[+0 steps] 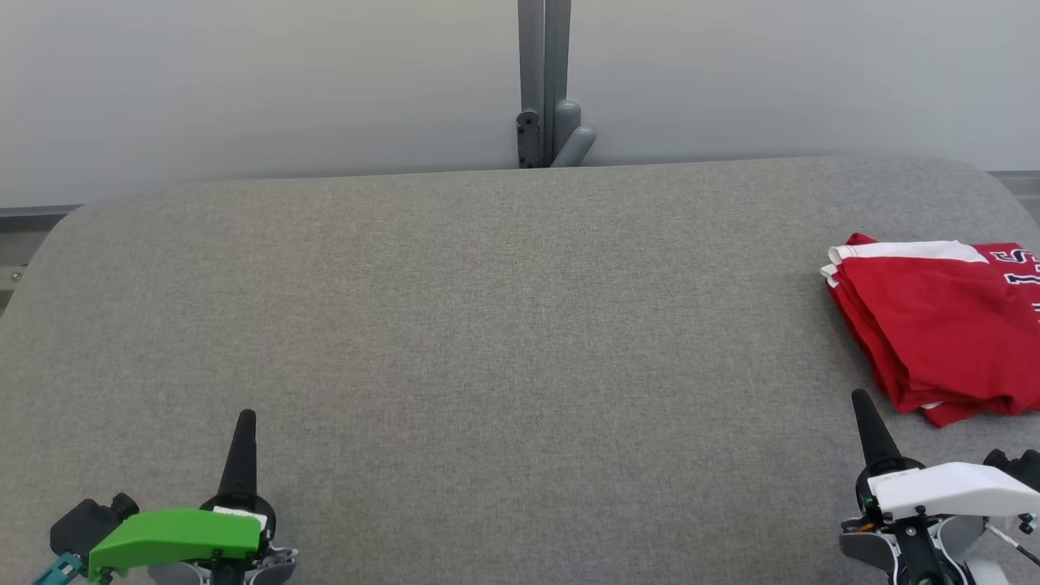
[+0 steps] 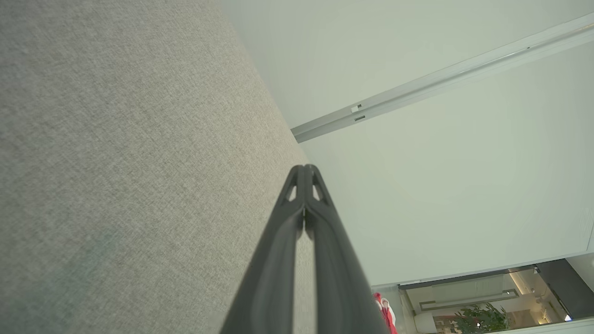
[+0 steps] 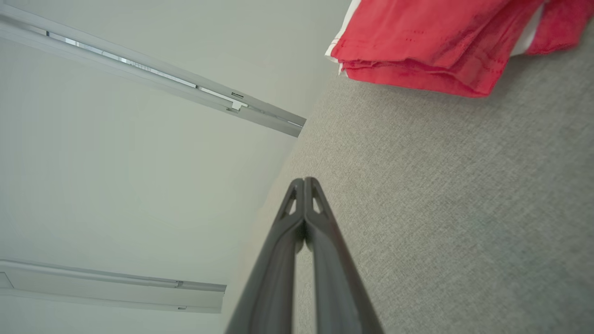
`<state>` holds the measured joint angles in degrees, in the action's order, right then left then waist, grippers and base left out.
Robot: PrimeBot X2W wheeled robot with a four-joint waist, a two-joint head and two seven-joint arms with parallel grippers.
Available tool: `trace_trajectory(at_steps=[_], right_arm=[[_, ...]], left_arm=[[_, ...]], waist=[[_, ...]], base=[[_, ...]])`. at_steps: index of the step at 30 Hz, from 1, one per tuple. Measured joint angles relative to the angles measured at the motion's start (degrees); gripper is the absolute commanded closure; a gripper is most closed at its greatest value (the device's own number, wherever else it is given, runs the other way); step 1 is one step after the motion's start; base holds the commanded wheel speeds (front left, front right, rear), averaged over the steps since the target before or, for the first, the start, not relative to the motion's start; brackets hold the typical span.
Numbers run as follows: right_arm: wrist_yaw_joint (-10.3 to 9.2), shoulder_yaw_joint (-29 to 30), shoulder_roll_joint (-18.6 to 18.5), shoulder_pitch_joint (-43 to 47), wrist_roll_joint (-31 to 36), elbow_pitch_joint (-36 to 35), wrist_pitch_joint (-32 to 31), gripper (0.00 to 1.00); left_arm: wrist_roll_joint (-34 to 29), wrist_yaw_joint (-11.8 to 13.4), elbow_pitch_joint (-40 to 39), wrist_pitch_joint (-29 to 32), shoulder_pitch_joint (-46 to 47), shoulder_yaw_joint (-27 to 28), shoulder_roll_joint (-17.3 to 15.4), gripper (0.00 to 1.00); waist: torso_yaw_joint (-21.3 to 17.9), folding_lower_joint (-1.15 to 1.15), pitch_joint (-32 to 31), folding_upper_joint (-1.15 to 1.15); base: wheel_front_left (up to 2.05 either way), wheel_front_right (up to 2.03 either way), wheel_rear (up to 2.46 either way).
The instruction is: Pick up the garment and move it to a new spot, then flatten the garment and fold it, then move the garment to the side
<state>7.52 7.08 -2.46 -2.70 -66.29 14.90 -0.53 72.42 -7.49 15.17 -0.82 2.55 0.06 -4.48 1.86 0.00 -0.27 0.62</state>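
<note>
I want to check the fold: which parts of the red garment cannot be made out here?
- Head view: the red garment is cut off by the right edge, so its lettering cannot be read whole.
- Right wrist view: the garment runs past the top edge.
- Left wrist view: it is a tiny red sliver beside the left fingers, too small to judge.

Grey fabric table (image 1: 487,325) before pale wall (image 1: 244,81).

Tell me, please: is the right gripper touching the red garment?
Apart. The right wrist view shows it plainly: a stretch of bare grey table lies between the tips of the shut right gripper and the folded red garment.
</note>
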Motion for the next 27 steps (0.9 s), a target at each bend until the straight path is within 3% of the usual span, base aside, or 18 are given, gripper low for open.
trace_trajectory(at_steps=[27], right_arm=[[-0.04, -0.2, -0.1, -1.7, -14.8, -0.6, -3.4, 1.0]], left_arm=[[11.9, 0.0, -0.5, 3.5, 1.6, 2.8, 0.3, 1.0]], waist=[[-1.0, 0.0, 0.2, 0.0]], base=[[0.0, 0.0, 0.0]])
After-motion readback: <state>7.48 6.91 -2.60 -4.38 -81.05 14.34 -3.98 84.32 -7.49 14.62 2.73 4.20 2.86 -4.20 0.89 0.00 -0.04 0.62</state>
